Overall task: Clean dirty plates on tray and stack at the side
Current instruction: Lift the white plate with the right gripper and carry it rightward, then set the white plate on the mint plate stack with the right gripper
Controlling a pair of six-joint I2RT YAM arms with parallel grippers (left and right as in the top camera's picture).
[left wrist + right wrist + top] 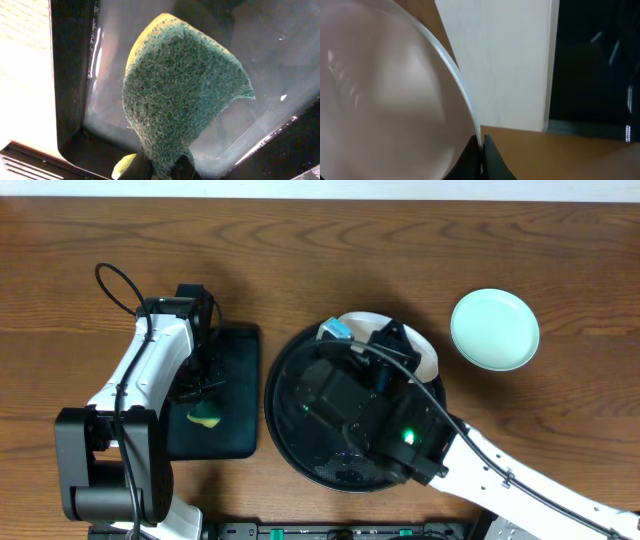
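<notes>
The right jaws are pinching the white plate (395, 90) by its thin rim, holding it at the upper right edge of the round tray (285, 415), in the middle of the overhead view. The left jaws are pinching a sponge (185, 95) by one corner, dangling it above the small tray (70, 75) at centre left. A mint plate (494, 329) is lying alone on the tabletop (400, 240) at upper right. No third plate is showing; the right arm may be covering one. The danger is sitting in that edge grip: scrubbing pressure would likely be levering the plate around the pinch, so it could twist or slip out onto the tray. The corner-held sponge may be folding rather than wiping.
</notes>
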